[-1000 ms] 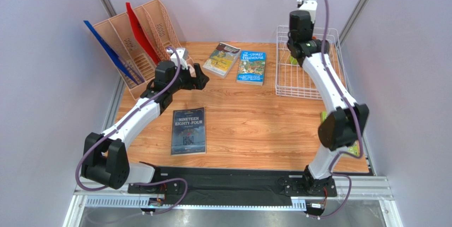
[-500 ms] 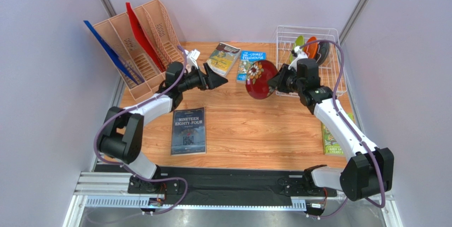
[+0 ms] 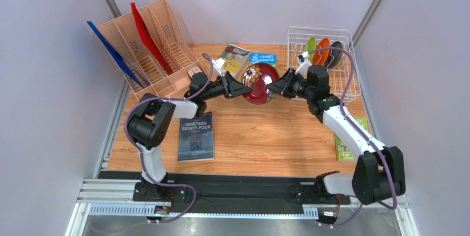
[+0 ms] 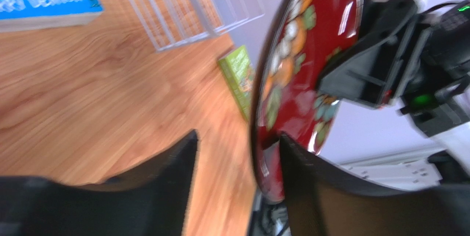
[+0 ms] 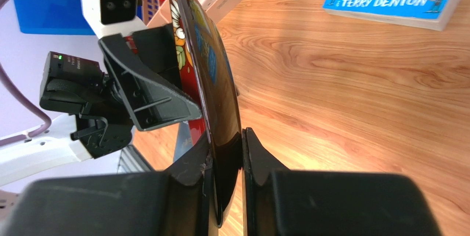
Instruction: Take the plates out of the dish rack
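Black fingers (image 5: 256, 159) of the right gripper (image 5: 226, 153) are squeezed tight on the rim of the dark red plate (image 5: 215, 65); one pad on each face, and the plate stands on edge in the wrist view. The left gripper (image 4: 237, 159) is right there too; its fingers (image 4: 171, 175) are spread wide, with the plate's lower rim sitting in the gap, close against the right-hand finger and well off the other one, so it isn't pinching anything.

From the top camera, both grippers meet nose to nose over the far middle of the wooden table (image 3: 265, 137); left gripper (image 3: 241, 89) on the left side of the plate (image 3: 259, 76), right gripper (image 3: 274, 87) on the right side; floral face tipped up toward the camera.

Off to the far right is the white wire dish rack (image 3: 320, 28); the lime green plate (image 3: 311, 45), orange plate (image 3: 323, 49) and dark grey plate (image 3: 335, 53) stand upright in a row at its far end.

A blue Treehouse book (image 3: 263, 59) pokes out just behind the held plate; the Nineteen Eighty-Four book (image 3: 196, 136) lies nearer on the left; a green book (image 3: 345, 137) hugs the right edge; the peach file organizer (image 3: 149, 49) sits in the far left corner.
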### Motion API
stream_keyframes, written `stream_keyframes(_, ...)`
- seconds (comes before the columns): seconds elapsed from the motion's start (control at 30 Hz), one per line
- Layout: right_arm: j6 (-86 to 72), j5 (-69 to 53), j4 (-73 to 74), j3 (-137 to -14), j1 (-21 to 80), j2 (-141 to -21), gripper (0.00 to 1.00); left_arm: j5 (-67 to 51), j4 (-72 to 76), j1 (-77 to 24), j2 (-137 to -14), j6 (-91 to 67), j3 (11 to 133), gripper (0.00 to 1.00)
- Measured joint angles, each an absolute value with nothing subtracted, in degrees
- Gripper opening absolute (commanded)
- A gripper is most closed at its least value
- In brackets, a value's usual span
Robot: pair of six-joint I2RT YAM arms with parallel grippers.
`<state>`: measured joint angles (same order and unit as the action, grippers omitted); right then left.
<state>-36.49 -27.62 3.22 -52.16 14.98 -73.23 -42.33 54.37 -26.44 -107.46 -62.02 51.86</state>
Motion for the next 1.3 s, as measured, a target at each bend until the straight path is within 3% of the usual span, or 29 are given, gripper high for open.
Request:
stream_keyframes(0.03, -37.3, -28.4, 2.1, -51.9, 14.9, -74.0, 0.00, -42.5, 55.8, -26.6, -107.7, -62.7, 52.5, 0.31)
stream_keyframes(0.1, -38.7, -30.0, 0.5, -51.7, 14.9, -75.7, 0.00, -42.6, 57.4, -26.9, -107.9, -63.7, 53.5, 0.12)
stream_keyframes(0.17, -39.3, -31.6, -1.0, -51.7, 14.5, -76.9, 0.00, -43.0, 58.3, -26.3, -107.9, -65.9, 53.6, 0.01)
stream_keyframes(0.3, -39.9, -34.5, -4.1, -51.7, 13.7, -78.5, 0.02, -43.7, 59.4, -25.6, -108.0, -68.2, 53.7, 0.00)
stream_keyframes(0.33, -39.8, -34.6, -4.2, -51.7, 13.6, -78.6, 0.22, -43.6, 59.3, -25.6, -108.0, -68.3, 53.7, 0.00)
stream_keyframes(0.37, -39.9, -34.6, -4.1, -51.7, 13.6, -78.7, 0.34, -43.7, 58.9, -25.6, -108.0, -68.3, 53.6, 0.00)
stream_keyframes(0.4, -39.8, -34.6, -3.9, -51.7, 13.6, -78.7, 0.39, -43.6, 58.5, -25.6, -107.8, -67.9, 53.6, 0.00)
stream_keyframes(0.43, -39.6, -34.2, -3.2, -51.8, 13.7, -78.7, 0.64, -43.5, 57.5, -25.8, -107.5, -66.6, 53.6, 0.00)
stream_keyframes(0.47, -38.1, -32.8, -0.3, -52.4, 14.1, -78.7, 0.80, -42.9, 55.5, -26.1, -106.9, -64.8, 53.6, 0.00)
stream_keyframes(0.53, -37.1, -31.1, 3.0, -53.2, 14.5, -78.7, 0.93, -41.3, 50.2, -26.9, -105.3, -60.3, 53.6, 0.00)
stream_keyframes(0.8, -28.1, -16.4, 16.8, -61.1, 12.8, -74.9, 0.95, -29.6, 24.7, -27.6, -95.4, -43.3, 49.5, 0.00)
stream_keyframes(1.2, -21.6, 0.6, 27.9, -77.9, 6.0, -81.4, 0.96, -26.2, 18.2, -27.6, -95.0, -39.7, 39.8, 0.00)
stream_keyframes(1.27, -21.3, 3.6, 29.2, -81.0, 4.6, -84.7, 0.96, -26.2, 18.3, -27.6, -95.0, -39.6, 39.8, 0.08)
stream_keyframes(1.3, -21.2, 4.7, 29.5, -82.0, 4.1, -86.1, 0.96, -26.2, 18.4, -27.6, -95.1, -39.6, 39.8, 0.19)
